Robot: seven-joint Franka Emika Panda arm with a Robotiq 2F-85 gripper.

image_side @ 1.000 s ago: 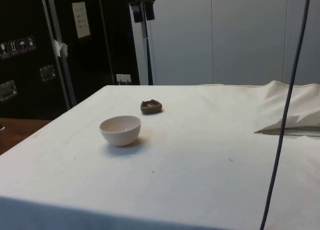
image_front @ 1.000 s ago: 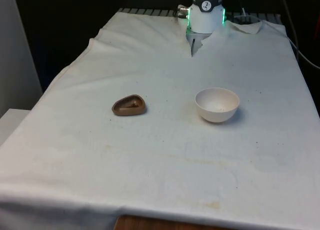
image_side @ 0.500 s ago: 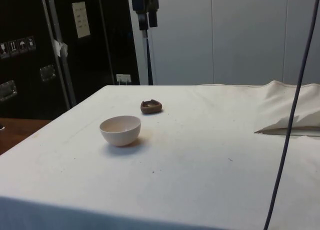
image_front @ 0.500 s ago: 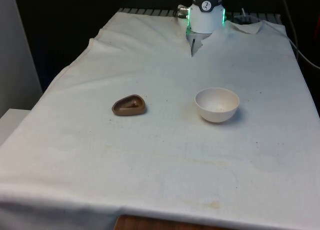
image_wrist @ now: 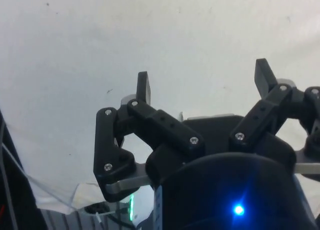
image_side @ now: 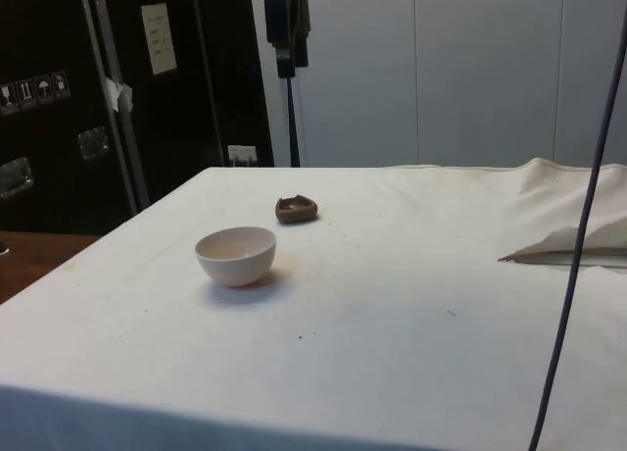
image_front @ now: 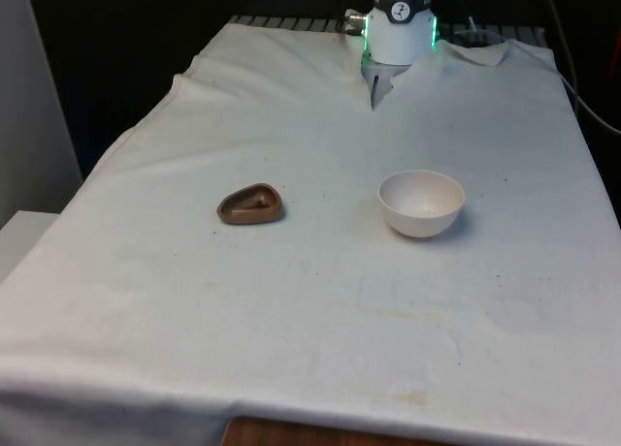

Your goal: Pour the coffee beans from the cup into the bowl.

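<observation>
Hand observed high above the counter, jaws spread wide, holding nothing, with bare white cloth beneath it. Small brown cup sits upright on the cloth toward the front view's left. White bowl stands well apart from it, toward the front view's right. Hand is clear of both items.

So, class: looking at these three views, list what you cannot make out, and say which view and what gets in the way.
- Contents of the brown cup: front view, too small to tell beans from the dark inside; side view, its wall hides the inside.
- Inside of the white bowl: side view, the near wall hides the bottom.
- The hand, open in the wrist view: front view, the top edge cuts off what hangs there.
</observation>
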